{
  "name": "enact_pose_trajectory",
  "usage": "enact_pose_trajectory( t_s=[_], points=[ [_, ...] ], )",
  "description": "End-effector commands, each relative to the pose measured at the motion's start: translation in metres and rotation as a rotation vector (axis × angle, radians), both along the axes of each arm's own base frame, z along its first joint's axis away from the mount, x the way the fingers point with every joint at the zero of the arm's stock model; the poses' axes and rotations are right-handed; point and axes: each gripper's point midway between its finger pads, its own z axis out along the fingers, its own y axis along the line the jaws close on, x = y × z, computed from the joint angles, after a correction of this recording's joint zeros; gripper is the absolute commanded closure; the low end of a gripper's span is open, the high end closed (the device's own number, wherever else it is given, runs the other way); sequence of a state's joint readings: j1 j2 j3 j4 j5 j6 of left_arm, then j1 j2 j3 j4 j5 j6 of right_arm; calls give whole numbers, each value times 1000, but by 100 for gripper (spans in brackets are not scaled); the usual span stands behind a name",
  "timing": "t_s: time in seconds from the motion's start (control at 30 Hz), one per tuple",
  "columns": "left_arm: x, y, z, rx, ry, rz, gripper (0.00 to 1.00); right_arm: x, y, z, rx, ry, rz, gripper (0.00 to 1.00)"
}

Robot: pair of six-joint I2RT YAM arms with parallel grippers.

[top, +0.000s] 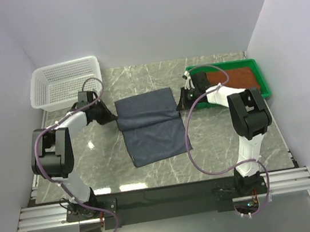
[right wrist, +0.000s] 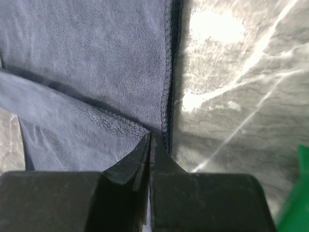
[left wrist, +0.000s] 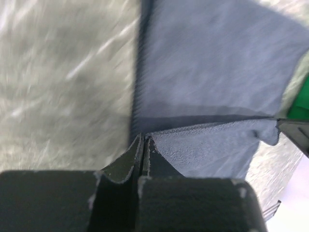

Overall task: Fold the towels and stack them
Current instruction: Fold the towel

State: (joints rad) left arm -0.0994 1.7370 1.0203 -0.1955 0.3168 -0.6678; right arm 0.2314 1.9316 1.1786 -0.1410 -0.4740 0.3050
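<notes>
At the centre of the counter (top: 232, 134), seen from overhead, the grey-blue towel (top: 155, 139) is shown lying with its long axis running from 12 o'clock to 6 o'clock, slightly skewed. Its far end is spread flat and its near end is raised into a band turned back over the rest. The turned-back edge is oriented from 9 o'clock to 3 o'clock and is bracketed by both arms: the left pincer (top: 107, 115) is set at its 9 o'clock corner and the right pincer (top: 183, 97) at its 3 o'clock corner. In each wrist view the jaws are seen pressed together with a strip of terry hem caught between the tips, so each pincer is judged to be closed on one corner of this towel. From either pincer the bulk of the cloth lies toward 6 o'clock, toward the arm bases. Neither arm is nearer overall, since each is matched to the corner on its own side. The fold is therefore judged to turn on the held edge being carried evenly toward 12 o'clock, parallel to the far edge, until the two are aligned. A rust-brown towel (top: 233, 75) is seen in the green tray (top: 263, 78) at 2 o'clock, just beyond the right pincer; the white basket (top: 63, 82) is placed at 10 o'clock, apart from the cloth.
</notes>
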Motion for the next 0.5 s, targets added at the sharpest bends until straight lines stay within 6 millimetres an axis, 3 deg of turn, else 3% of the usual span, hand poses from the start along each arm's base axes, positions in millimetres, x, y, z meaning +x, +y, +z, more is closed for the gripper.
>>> enact_pose_trajectory(
  t_s=[0.0,0.17,0.47],
  points=[
    [19,8,52,63,-145,-25,99,24,-11,63,-59,-163,-4,100],
    [12,8,102,79,-254,-47,99,39,-28,116,-156,-305,-27,100],
    [-25,2,130,52,-304,-68,99,18,-42,154,-191,-388,-44,100]
  ],
)
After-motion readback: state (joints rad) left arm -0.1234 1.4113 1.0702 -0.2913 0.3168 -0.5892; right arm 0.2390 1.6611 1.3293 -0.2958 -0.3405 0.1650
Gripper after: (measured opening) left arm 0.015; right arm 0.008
